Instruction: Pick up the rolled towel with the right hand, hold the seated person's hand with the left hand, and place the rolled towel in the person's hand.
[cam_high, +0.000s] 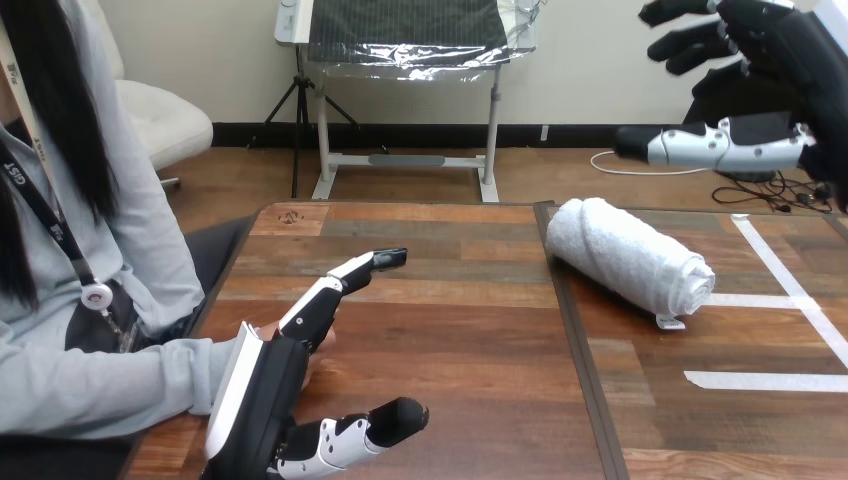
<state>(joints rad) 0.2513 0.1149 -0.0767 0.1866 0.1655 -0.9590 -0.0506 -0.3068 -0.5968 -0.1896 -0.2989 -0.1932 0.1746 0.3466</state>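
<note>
The towel (630, 255) lies on the counter (450, 330). The right hand (790, 60) hangs open above it, empty; the left hand (265, 390), fingers straight, covers the person's hand (320, 352).

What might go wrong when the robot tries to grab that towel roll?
1. The right hand hangs open, high above the rolled towel. The towel is round, so a clumsy touch might roll it across the table.
2. The left hand has straight fingers beside the person's hand, not curled round it, so that hand may slip away.
</note>
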